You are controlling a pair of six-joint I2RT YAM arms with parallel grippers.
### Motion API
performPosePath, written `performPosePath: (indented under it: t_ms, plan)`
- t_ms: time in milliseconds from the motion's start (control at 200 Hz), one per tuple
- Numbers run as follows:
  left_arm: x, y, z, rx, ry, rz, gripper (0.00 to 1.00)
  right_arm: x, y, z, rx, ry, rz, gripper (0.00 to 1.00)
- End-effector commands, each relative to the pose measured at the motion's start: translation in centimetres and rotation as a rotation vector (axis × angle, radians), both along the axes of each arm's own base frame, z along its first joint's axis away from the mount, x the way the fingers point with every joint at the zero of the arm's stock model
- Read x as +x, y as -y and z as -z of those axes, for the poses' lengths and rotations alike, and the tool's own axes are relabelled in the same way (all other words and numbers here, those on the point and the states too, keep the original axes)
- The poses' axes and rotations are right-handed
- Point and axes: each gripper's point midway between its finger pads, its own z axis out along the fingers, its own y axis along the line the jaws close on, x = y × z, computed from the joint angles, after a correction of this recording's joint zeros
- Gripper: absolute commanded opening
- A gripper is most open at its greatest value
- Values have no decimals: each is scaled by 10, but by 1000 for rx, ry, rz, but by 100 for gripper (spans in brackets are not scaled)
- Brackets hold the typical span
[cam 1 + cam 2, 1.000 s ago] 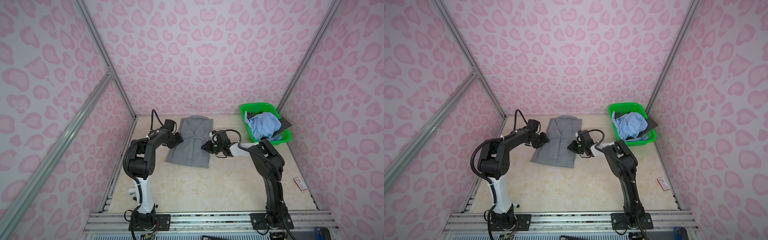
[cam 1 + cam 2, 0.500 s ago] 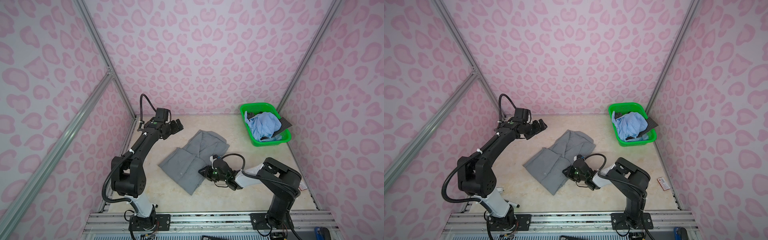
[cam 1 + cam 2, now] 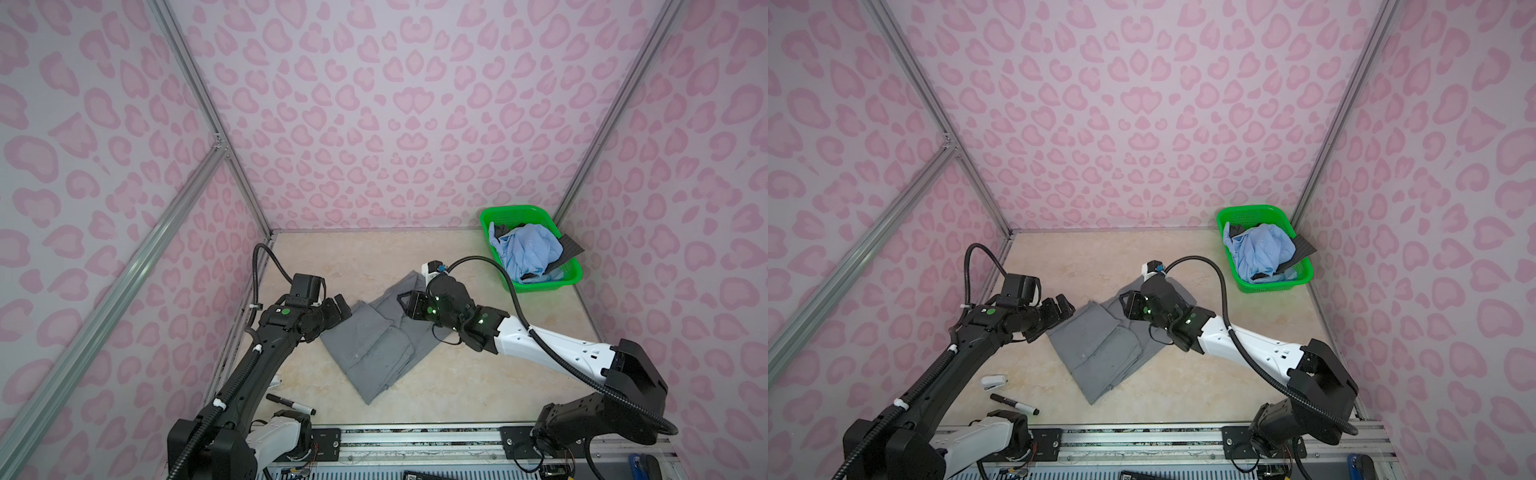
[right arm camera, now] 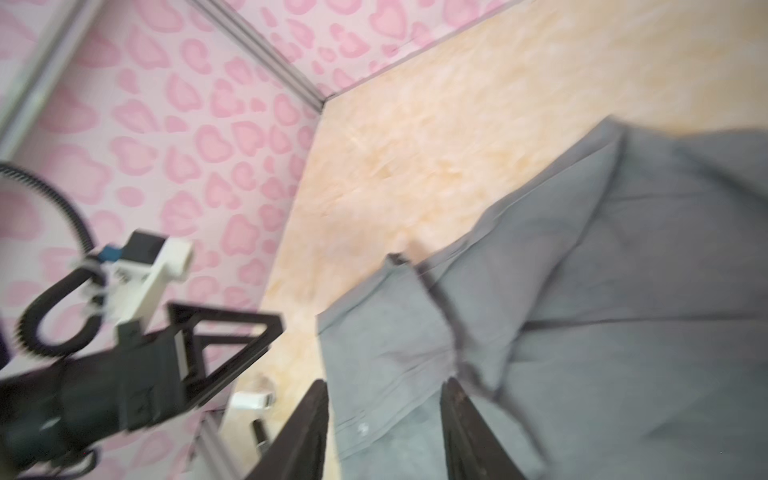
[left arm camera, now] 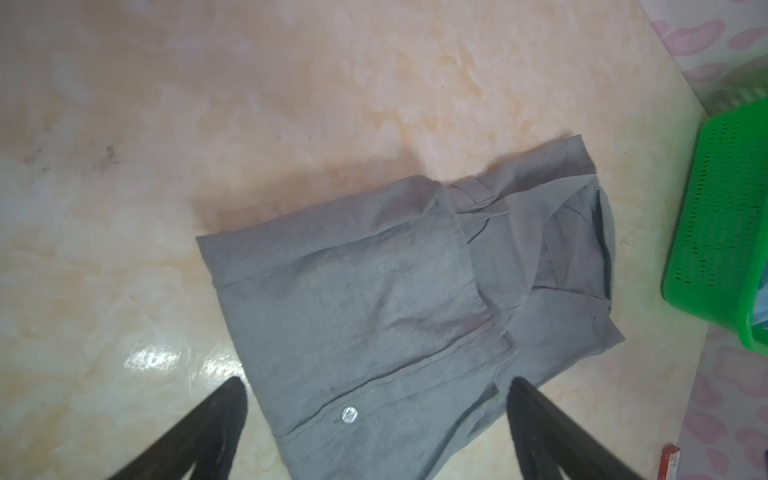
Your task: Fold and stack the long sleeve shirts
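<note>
The right wrist view is blurred: the right claw [image 4: 385, 382] is seen part-open over cloth, and any hold cannot be told. The left claw [image 5: 376, 380] is spread wide, empty. The grey shirt [image 3: 374, 345], folded and creased, is laid on the desk [image 3: 457, 257].

Both top views are looking down from high in front over the whole table [image 3: 374, 257]. Both wrist cameras are facing the grey shirt [image 5: 353, 299] closely.
</note>
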Motion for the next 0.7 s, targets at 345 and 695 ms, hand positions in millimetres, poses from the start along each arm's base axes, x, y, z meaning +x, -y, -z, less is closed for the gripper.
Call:
performPosePath:
  t_ms: [345, 695]
  plan:
    - [-51, -4, 56, 8, -79, -73, 99, -10, -135, 58, 92, -154, -504, 32]
    - [-75, -4, 104, -3, -158, -82, 98, 49, -142, 156, 41, -266, -345, 23]
